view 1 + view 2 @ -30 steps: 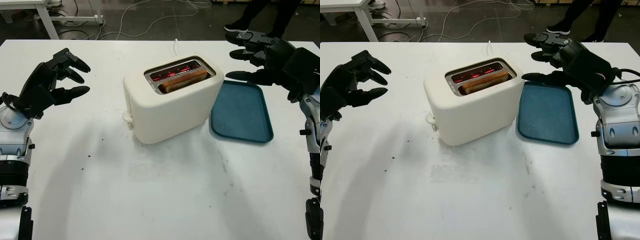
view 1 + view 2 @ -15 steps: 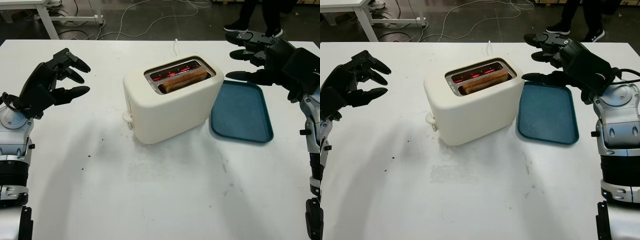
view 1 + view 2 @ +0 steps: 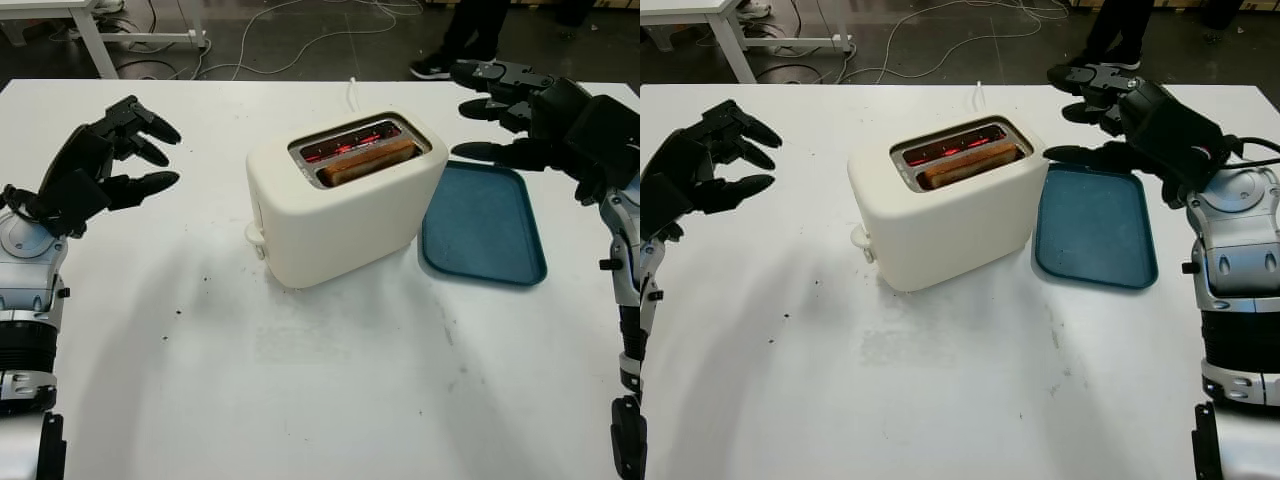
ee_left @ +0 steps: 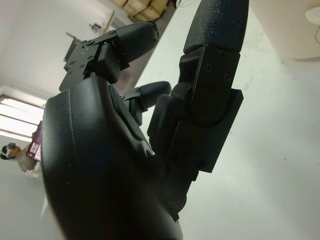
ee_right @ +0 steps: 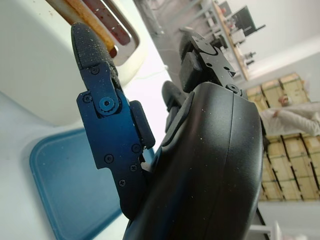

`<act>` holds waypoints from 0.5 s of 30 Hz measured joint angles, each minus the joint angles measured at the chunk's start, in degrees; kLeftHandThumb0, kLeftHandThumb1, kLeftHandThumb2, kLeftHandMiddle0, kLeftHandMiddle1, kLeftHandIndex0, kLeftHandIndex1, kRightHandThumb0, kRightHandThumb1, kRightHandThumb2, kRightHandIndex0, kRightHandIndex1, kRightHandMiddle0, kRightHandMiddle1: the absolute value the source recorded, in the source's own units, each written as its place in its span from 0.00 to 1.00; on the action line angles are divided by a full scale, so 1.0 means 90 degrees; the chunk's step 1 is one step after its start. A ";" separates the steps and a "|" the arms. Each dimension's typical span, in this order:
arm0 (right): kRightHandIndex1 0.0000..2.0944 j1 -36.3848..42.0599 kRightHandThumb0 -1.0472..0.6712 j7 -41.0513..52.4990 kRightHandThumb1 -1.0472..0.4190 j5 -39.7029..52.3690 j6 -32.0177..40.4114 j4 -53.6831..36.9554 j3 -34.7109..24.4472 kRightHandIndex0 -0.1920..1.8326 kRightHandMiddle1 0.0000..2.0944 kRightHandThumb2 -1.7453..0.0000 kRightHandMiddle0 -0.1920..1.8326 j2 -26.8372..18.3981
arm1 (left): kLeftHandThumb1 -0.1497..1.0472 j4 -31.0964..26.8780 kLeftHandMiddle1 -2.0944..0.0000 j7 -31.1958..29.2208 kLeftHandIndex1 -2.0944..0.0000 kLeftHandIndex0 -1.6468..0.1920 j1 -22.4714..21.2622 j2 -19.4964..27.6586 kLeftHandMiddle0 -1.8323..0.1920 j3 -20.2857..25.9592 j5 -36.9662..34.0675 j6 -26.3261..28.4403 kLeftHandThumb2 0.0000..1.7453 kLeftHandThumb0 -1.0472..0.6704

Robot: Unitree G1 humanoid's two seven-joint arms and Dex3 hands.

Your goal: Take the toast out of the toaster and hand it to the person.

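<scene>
The person beyond the table's far edge is cut off at the legs and shoes, and the toast is mostly sunk in the near slot of the cream toaster, browned top edge showing beside glowing red elements. The toaster stands mid-way on the scuffed white table, a blue tray just beside it, cables trailing on the dark floor behind. The left hand hovers well left of the toaster and the right hand above the tray's far end, both empty with fingers apart.

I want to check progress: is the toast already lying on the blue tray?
No, the toast sits in the toaster slot; nothing lies on the tray.
</scene>
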 measured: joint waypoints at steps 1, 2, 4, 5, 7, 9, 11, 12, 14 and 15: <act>0.29 0.0000 0.25 0.0000 0.17 0.0000 0.0000 0.0000 0.0000 0.09 0.03 1.00 0.23 0.0000 | 0.89 0.0000 0.28 0.0000 0.33 0.80 0.0000 0.0000 0.82 0.0000 0.0000 0.0000 0.09 0.00; 0.29 0.0000 0.25 0.0000 0.17 0.0000 0.0000 0.0000 0.0000 0.09 0.03 1.00 0.23 0.0000 | 0.89 0.0000 0.28 0.0000 0.33 0.79 0.0000 0.0000 0.82 0.0000 0.0000 0.0000 0.09 0.00; 0.30 0.0000 0.24 0.0000 0.17 0.0001 0.0000 0.0000 0.0000 0.09 0.03 1.00 0.23 0.0000 | 0.89 0.0000 0.28 0.0000 0.33 0.79 0.0000 0.0000 0.82 0.0000 0.0000 0.0000 0.09 0.00; 0.30 0.0000 0.24 0.0000 0.17 0.0001 0.0000 0.0000 0.0000 0.09 0.03 1.00 0.23 0.0000 | 0.89 0.0000 0.28 0.0000 0.33 0.79 0.0000 0.0000 0.82 0.0000 0.0000 0.0000 0.09 0.00; 0.30 0.0000 0.24 0.0000 0.17 0.0002 0.0000 0.0001 0.0000 0.09 0.03 1.00 0.23 0.0000 | 0.89 0.0000 0.27 0.0000 0.33 0.79 0.0000 0.0000 0.82 0.0000 0.0000 0.0001 0.09 0.00; 0.30 0.0000 0.24 0.0000 0.17 0.0002 0.0000 0.0001 0.0000 0.09 0.03 1.00 0.23 0.0000 | 0.89 0.0000 0.27 0.0000 0.33 0.79 0.0000 0.0000 0.82 0.0000 0.0000 0.0001 0.09 0.00; 0.31 0.0000 0.24 0.0000 0.17 -0.0009 -0.0001 0.0001 0.0001 0.09 0.04 1.00 0.24 0.0000 | 0.89 -0.0002 0.27 0.0000 0.33 0.79 0.0000 0.0000 0.82 0.0000 0.0000 0.0002 0.08 0.00; 0.31 0.0000 0.24 0.0000 0.17 -0.0016 -0.0001 0.0001 0.0001 0.09 0.04 1.00 0.24 0.0000 | 0.89 -0.0007 0.27 0.0000 0.33 0.79 0.0000 0.0000 0.82 0.0000 0.0000 0.0003 0.08 0.00; 0.31 0.0000 0.24 0.0000 0.17 -0.0015 -0.0001 0.0001 0.0001 0.09 0.04 1.00 0.24 0.0000 | 0.89 -0.0011 0.27 0.0000 0.33 0.80 0.0000 0.0000 0.82 0.0000 0.0000 0.0003 0.08 0.00; 0.31 0.0000 0.24 0.0000 0.17 -0.0014 -0.0001 0.0001 0.0001 0.09 0.04 1.00 0.23 0.0000 | 0.89 -0.0011 0.27 0.0000 0.33 0.80 0.0000 0.0000 0.82 0.0000 0.0000 0.0003 0.08 0.00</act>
